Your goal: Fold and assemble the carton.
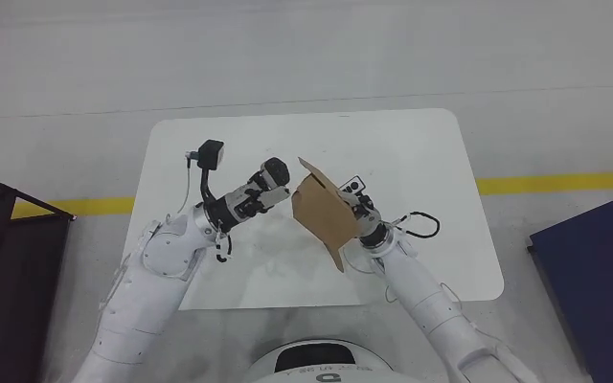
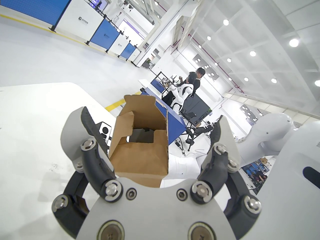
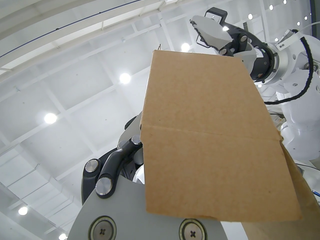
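Observation:
A brown carton point(image 1: 321, 213) is held up above the white table point(image 1: 421, 163), its walls partly folded up. My right gripper point(image 1: 357, 204) is shut on its right side. In the right wrist view a flat carton panel point(image 3: 212, 151) covers most of that gripper, and one finger point(image 3: 131, 132) shows beside it. My left gripper point(image 1: 276, 184) stands open just left of the carton and does not touch it. In the left wrist view the carton's open end point(image 2: 142, 138) faces my left gripper point(image 2: 152, 119), whose jaws are spread wide on either side.
A dark rack point(image 1: 24, 259) stands off the table's left side and a blue panel point(image 1: 575, 278) off its right. A yellow line point(image 1: 546, 182) runs across the floor. Bare table lies behind and to the right of the carton.

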Robot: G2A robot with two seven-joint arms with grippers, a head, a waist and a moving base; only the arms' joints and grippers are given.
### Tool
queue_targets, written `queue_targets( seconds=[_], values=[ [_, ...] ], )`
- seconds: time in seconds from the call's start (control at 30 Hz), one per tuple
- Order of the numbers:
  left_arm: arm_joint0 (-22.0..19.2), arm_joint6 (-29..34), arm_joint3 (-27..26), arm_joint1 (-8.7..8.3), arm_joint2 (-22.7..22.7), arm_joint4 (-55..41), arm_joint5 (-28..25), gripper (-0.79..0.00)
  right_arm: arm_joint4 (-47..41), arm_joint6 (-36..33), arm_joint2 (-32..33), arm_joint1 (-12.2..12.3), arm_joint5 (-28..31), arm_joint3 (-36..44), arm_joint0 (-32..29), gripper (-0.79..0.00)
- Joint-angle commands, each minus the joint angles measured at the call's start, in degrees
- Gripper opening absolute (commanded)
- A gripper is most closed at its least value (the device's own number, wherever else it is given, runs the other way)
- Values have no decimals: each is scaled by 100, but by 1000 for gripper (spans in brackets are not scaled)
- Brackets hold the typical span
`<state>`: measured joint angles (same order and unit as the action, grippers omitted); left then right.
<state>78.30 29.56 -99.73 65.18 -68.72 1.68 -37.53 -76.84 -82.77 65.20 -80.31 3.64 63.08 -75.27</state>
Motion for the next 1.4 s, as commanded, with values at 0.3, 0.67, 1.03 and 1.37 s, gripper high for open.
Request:
queue_targets(
  seconds=[0.3, 0.67, 1.03, 1.37],
  values=[
    [-300, -259, 530, 91, 413, 427, 147, 0, 31, -101, 94, 13, -92, 84, -141, -785],
    [-363, -256, 607, 100, 497, 841, 283, 0, 73, -96, 127, 7, -139, 134, -190, -785],
    [-345, -226, 399, 93, 521, 1106, 461, 0, 103, -77, 129, -6, -174, 113, -219, -785],
    [-167, -259, 307, 46, 304, 1052, 471, 0, 79, -94, 222, 2, -171, 171, -270, -785]
  ],
)
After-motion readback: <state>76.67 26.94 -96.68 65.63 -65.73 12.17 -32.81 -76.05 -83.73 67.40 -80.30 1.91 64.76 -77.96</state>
